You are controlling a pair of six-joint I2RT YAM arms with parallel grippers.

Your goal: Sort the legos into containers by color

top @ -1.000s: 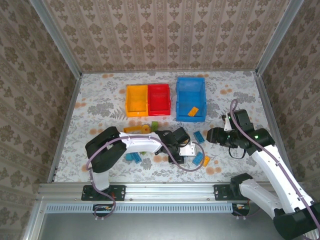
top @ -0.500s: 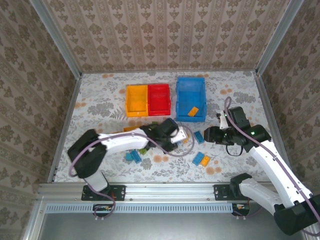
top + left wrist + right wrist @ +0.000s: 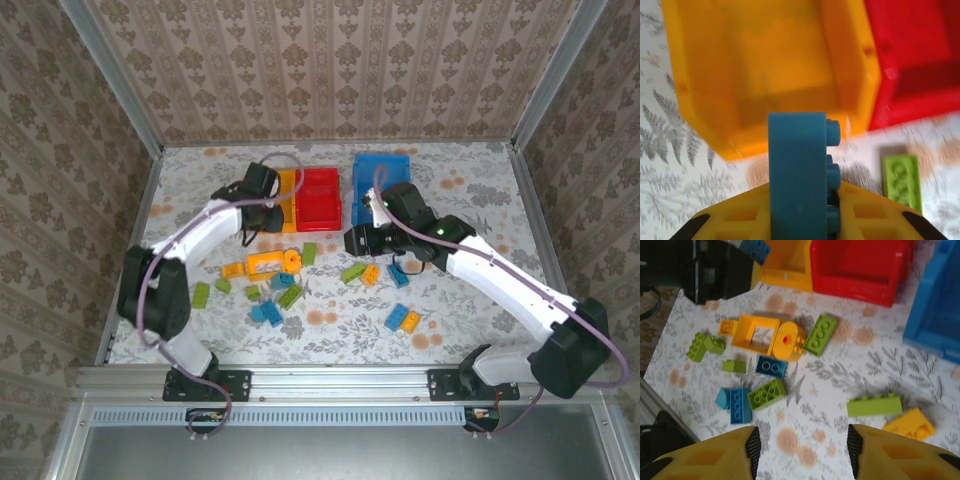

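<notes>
My left gripper point(image 3: 802, 210) is shut on a blue lego point(image 3: 797, 170) that stands upright between its yellow fingers, just short of the near wall of the yellow container point(image 3: 770, 65). From above, the left gripper point(image 3: 268, 208) is at that container's point(image 3: 287, 192) left front. The red container point(image 3: 318, 197) and the blue container point(image 3: 380, 170) stand to its right. My right gripper point(image 3: 802, 445) hangs open over bare cloth, with nothing between its pads. Loose legos point(image 3: 767, 394) lie beyond it: an orange frame point(image 3: 765, 335), green bricks point(image 3: 820, 335) and blue ones point(image 3: 771, 366).
A long green lego point(image 3: 874, 405) and an orange one point(image 3: 910, 424) lie on the front-rail side of my right gripper point(image 3: 352, 243). A blue and orange pair point(image 3: 403, 320) sits nearer the front rail. Metal posts and patterned walls close in the table.
The left arm has swung from the middle of the table up to the yellow container, carrying the blue lego. The right arm has moved left, in front of the blue container.
</notes>
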